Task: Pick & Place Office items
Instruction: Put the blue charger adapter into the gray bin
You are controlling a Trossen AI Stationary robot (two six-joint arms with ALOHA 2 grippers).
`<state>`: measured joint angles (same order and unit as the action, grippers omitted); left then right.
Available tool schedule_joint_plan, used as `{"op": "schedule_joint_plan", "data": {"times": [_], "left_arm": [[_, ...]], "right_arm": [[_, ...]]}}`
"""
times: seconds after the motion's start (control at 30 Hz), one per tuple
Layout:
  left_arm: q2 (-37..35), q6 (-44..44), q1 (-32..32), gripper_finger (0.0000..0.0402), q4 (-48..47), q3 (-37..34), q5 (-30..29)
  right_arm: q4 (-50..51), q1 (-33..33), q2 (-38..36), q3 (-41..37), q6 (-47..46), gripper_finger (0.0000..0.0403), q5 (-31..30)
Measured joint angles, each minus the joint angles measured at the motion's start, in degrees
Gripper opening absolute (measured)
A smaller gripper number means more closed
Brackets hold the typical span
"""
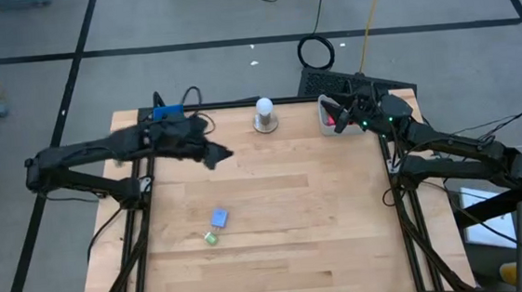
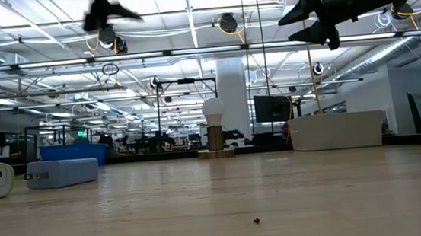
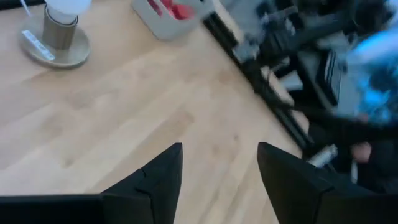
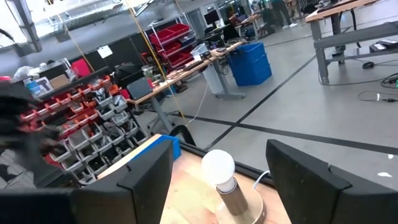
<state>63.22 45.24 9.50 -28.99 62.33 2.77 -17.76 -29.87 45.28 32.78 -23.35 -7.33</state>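
Left tool (image 1: 220, 155), spread and empty, hovers upper left of centre; the light-blue block (image 1: 219, 217) and green bit (image 1: 211, 238) lie well below it on the counter (image 1: 296, 236). Right tool (image 1: 341, 121), spread, hangs upper right over the grey tray (image 1: 324, 115).

A grey floor (image 1: 189, 68) crossed by dark lines surrounds the table. Ceiling lights and pipes fill the low view's upper half, with a white column (image 2: 232, 101) at centre. Red bin shelving (image 4: 81, 118) stands at left.

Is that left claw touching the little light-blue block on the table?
Apart. The high view shows the left gripper well away from the light-blue block, with bare table between them.
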Motion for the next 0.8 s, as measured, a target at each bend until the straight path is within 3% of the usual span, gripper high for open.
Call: {"op": "schedule_joint_plan", "data": {"times": [0.13, 0.3, 0.43, 0.67, 0.8], "left_arm": [[-0.21, 4.82, -3.1, 0.0184, -21.22, 13.2, -5.27], [-0.29, 15.98, -5.21, 0.0161, -33.61, 20.95, -3.82], [0.41, 22.62, -9.8, 0.0169, -39.65, 21.12, -2.88], [11.84, 32.92, -19.79, 0.0203, -39.6, 21.15, 3.62], [16.83, 36.86, -23.59, 0.0201, -40.67, 23.23, 4.13]], "right_arm": [[0.0, 0.0, 0.02, 0.01, 0.0, 0.0251, 0.04], [0.0, 0.0, 0.0, 0.02, 0.0, 0.0251, 0.09], [0.0, 0.0, 0.02, 0.02, -0.02, 0.0251, 0.11], [0.04, 0.0, 0.02, 0.02, -0.02, 0.0251, 2.87], [0.02, 0.0, 0.0, 0.02, -0.21, 0.0251, 5.15]]}}
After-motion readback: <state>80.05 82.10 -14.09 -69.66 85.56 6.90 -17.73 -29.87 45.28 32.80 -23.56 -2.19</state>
